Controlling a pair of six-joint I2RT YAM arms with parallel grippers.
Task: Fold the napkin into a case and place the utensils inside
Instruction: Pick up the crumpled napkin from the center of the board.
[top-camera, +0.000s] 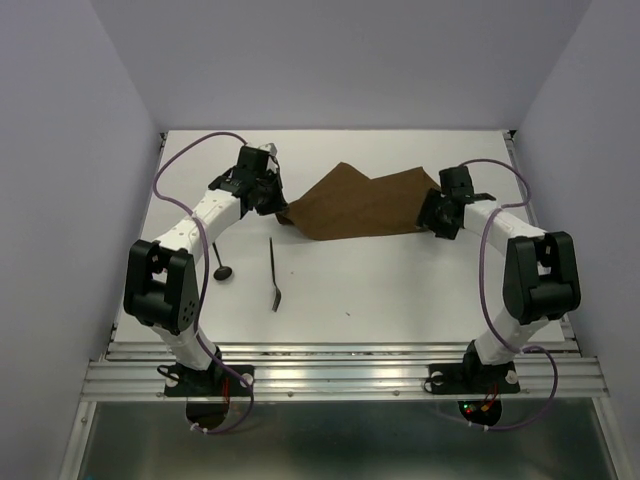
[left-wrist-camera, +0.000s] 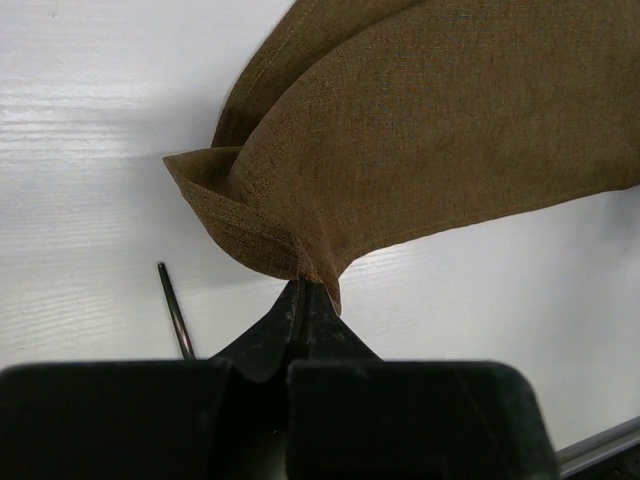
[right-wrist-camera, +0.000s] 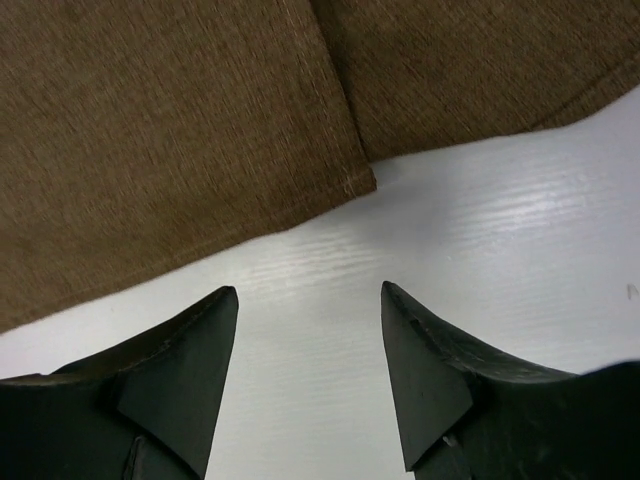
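A: Well, overhead first — the napkin (top-camera: 360, 205) lies rumpled at the far side of the table (top-camera: 400, 290), loosely doubled, nothing like a pouch yet. Both utensils (top-camera: 273, 275) lie bare, nearer and to the left.

B: Left wrist — the left claw (left-wrist-camera: 303, 295) is clenched on a napkin corner, holding it up.

A: Right wrist: the right claw (right-wrist-camera: 310, 300) is spread wide just short of the cloth's edge, gripping nothing. Folding barely begun, I'd say; utensils untouched.
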